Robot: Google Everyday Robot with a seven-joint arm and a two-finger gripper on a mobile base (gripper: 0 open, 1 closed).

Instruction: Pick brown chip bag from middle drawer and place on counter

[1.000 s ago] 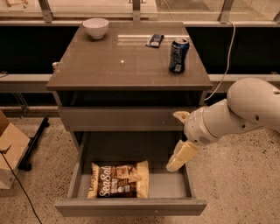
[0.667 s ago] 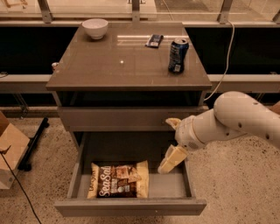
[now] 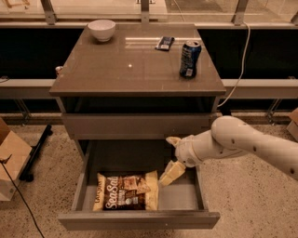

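Brown chip bag (image 3: 125, 191) lies flat in the open middle drawer (image 3: 179, 197). Pincer (image 3: 171, 157) hangs just beside its right end, fingers apart.

We seem to be in a robot test area of a lab or office building, not a home. A lone cabinet with a glossy counter (image 3: 116, 69) stands on a speckled floor (image 3: 251, 204) before glazed panels with metal posts (image 3: 48, 11). A cable (image 3: 240, 69) trails down and a cardboard box (image 3: 11, 153) sits aside. A white robot arm's gripper (image 3: 171, 157), fingers spread, hangs over the open middle drawer (image 3: 139, 219).
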